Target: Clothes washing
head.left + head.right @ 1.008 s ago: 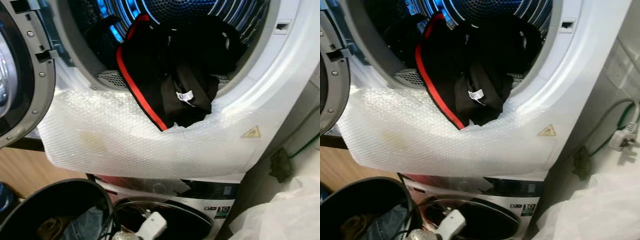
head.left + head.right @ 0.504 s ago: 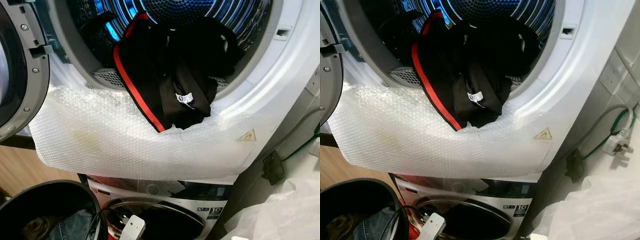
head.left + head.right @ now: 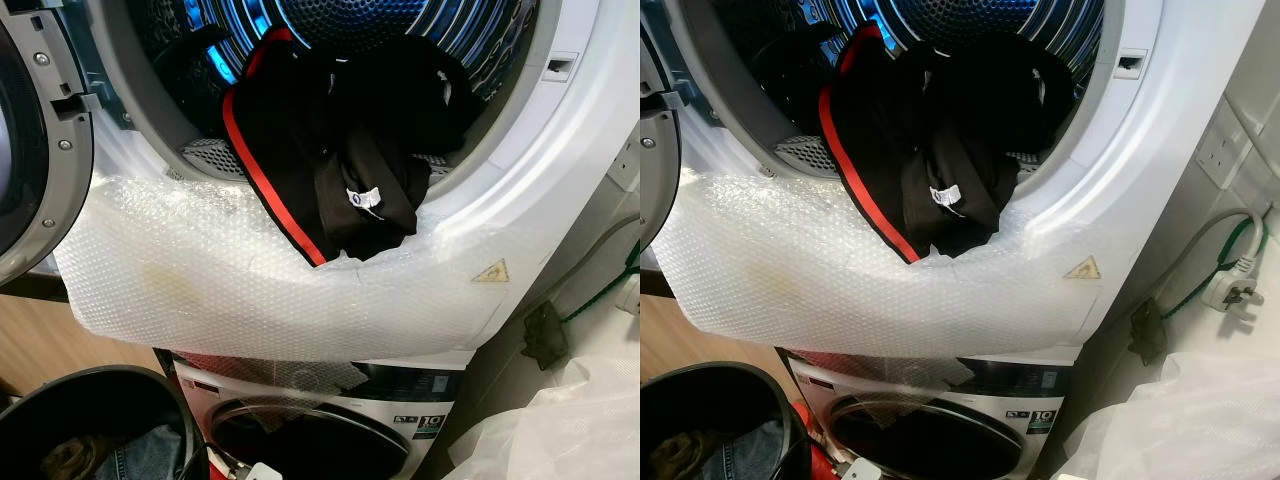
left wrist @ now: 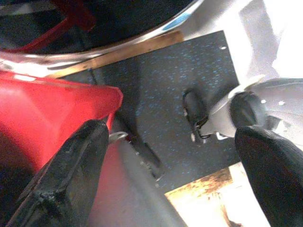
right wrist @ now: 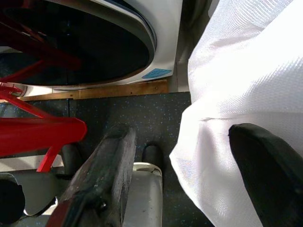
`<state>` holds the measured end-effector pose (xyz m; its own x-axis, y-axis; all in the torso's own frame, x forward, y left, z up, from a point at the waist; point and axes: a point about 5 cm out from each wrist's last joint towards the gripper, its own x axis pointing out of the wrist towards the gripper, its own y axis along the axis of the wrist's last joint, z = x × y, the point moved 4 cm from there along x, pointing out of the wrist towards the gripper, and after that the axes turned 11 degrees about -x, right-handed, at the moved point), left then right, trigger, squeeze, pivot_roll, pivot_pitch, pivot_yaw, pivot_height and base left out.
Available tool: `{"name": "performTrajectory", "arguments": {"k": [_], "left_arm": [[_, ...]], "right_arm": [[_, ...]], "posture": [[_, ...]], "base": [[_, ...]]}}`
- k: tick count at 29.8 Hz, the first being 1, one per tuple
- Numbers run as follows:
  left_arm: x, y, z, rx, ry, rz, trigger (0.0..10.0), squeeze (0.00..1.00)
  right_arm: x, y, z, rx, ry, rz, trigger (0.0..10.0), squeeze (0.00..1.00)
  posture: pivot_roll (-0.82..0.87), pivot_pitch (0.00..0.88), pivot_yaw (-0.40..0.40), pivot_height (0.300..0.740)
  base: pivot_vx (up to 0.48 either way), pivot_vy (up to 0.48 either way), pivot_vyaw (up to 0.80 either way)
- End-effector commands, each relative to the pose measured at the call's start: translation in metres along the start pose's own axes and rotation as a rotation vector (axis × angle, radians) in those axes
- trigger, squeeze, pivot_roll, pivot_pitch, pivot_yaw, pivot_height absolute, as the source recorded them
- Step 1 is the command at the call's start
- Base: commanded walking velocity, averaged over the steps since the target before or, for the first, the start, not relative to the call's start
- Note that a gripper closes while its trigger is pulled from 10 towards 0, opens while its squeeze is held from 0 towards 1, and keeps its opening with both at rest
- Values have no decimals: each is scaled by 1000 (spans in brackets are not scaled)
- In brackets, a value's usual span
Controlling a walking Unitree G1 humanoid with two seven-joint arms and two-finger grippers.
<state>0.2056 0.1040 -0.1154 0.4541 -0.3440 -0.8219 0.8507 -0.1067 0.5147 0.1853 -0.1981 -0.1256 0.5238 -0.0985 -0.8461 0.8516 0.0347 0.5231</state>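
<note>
I see the black garment (image 3: 340, 150) with red trim slumped over the drum lip (image 3: 450, 195) at six o'clock, half out, so it needs pushing in. My left gripper (image 4: 170, 175) and right gripper (image 5: 189, 175) hang low, fingers spread and empty, pointing at the floor.

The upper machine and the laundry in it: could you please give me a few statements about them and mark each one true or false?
1. The black garment with red trim hangs out over the drum opening's lower rim. True.
2. The upper machine's door is shut. False: it stands open at the left.
3. Bubble wrap covers the front panel below the opening. True.
4. The left gripper holds the garment. False: its fingers are open, down near the floor.
</note>
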Motion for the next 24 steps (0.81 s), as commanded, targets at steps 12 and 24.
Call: {"name": "performTrajectory", "arguments": {"k": [12, 24], "left_arm": [[-5, -6, -19, -113, 78, 7, 10000, 0], [-7, -6, -26, -116, 92, 10, 10000, 0]], "right_arm": [[3, 21, -7, -5, 33, 55, 10000, 0], [2, 19, -16, -7, 68, 53, 10000, 0]], "posture": [[-28, 0, 11, 740], [-21, 0, 17, 740]], "base": [[0, 0, 0], [0, 0, 0]]}}
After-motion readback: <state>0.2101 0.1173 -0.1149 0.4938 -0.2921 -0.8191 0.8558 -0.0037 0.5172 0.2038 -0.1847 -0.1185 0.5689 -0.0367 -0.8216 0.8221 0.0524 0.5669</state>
